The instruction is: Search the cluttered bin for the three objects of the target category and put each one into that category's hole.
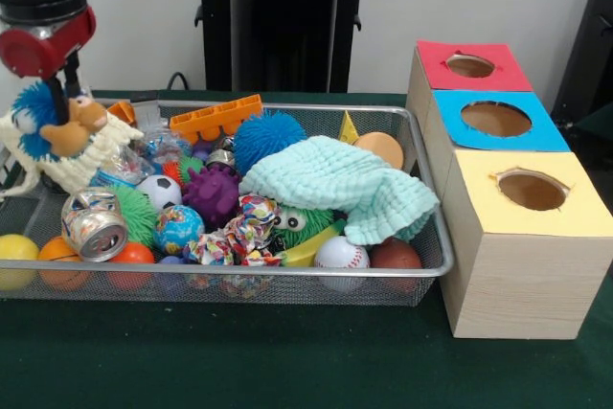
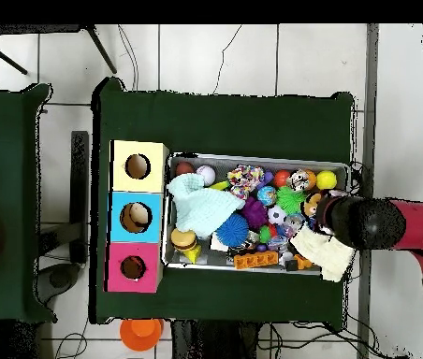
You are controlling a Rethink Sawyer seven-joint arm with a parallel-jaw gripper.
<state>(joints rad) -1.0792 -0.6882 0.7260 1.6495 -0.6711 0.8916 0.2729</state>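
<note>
- The pincer (image 1: 69,102) hangs at the upper left of the front view, below the arm's red and black wrist; its thin dark tips reach down to a tan and orange-brown plush toy (image 1: 77,125) and are clenched on it.
- The plush toy hangs from the pincer over the left end of the bin (image 1: 421,200), in front of a cream knitted cloth (image 1: 84,158), and has blue spiky fur (image 1: 34,114).
- In the overhead view the arm (image 2: 384,224) covers the bin's right end, and the plush toy shows only as a small tan patch (image 2: 314,203) at the arm's tip.
- A mint-green knitted cloth (image 1: 340,184) lies over the right half of the clutter; a crushed can (image 1: 93,224) lies lower left.
- The hole (image 1: 470,66) in the red-topped box is at the upper right of the front view, well apart from the plush toy, past the blue box (image 1: 498,122) and yellow box (image 1: 532,193).
- Bin and boxes stand on the dark green worktop (image 1: 239,361).
</note>
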